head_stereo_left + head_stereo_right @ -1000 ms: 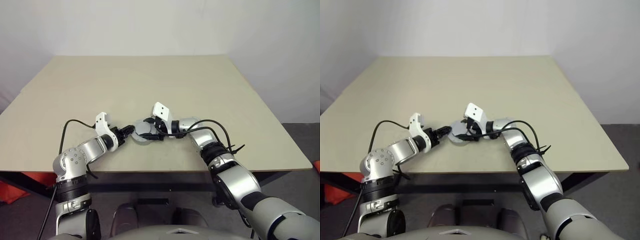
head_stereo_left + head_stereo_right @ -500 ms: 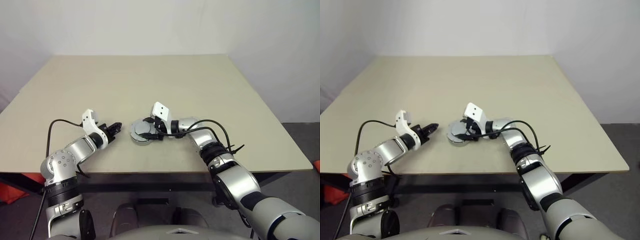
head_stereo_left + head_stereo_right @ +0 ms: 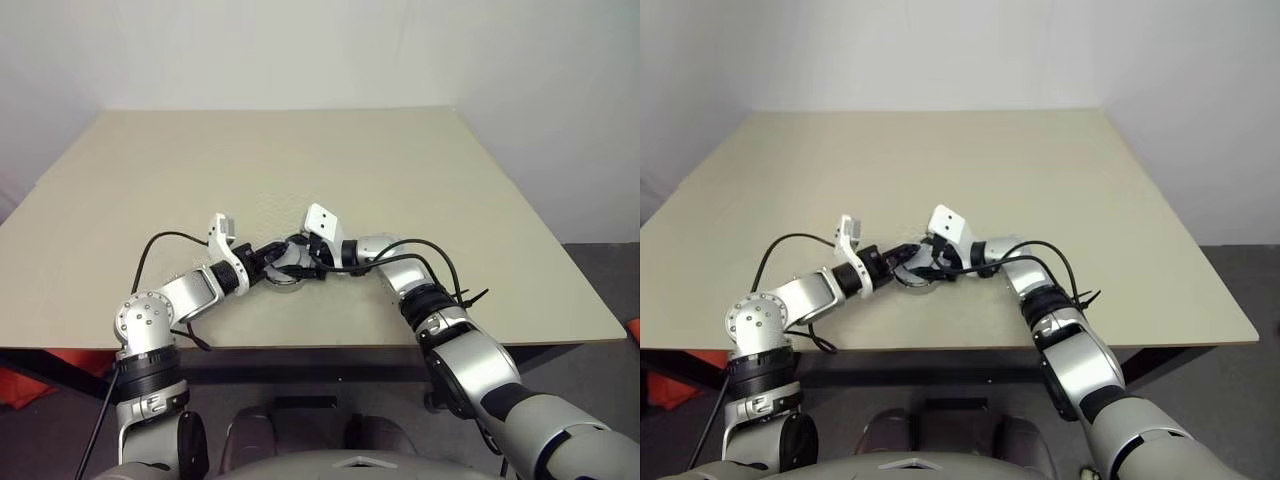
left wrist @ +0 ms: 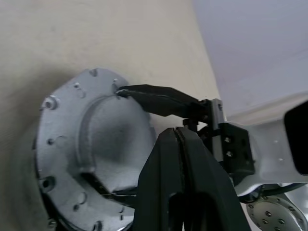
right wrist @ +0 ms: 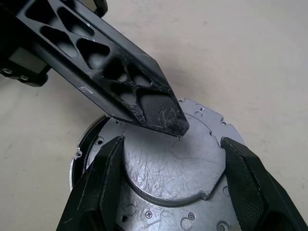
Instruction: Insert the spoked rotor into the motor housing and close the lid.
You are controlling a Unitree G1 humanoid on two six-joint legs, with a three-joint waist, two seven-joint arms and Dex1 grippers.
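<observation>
The lid [image 3: 283, 266], a round grey metal disc with a raised centre and screw holes round its flange, lies near the table's front edge. A lower grey rim [image 5: 78, 155] shows under it, which I take for the motor housing. The spoked rotor is hidden. My right gripper [image 5: 172, 144] reaches in from the right, its fingers [image 5: 109, 173] pressed against both sides of the lid's [image 5: 168, 163] raised centre. My left gripper [image 3: 272, 254] comes from the left, shut with nothing in it, its tip [image 5: 177, 127] resting on top of the lid [image 4: 91, 139].
The beige table [image 3: 400, 170] stretches away behind the work spot, bare as far as its back edge at the white wall. A black cable [image 3: 160, 245] loops off my left forearm above the table. The front edge runs just below both arms.
My left gripper drew away to the left and shut, then swung back to the right and up, so its tip now rests on the lid. The right gripper and the lid stayed put.
</observation>
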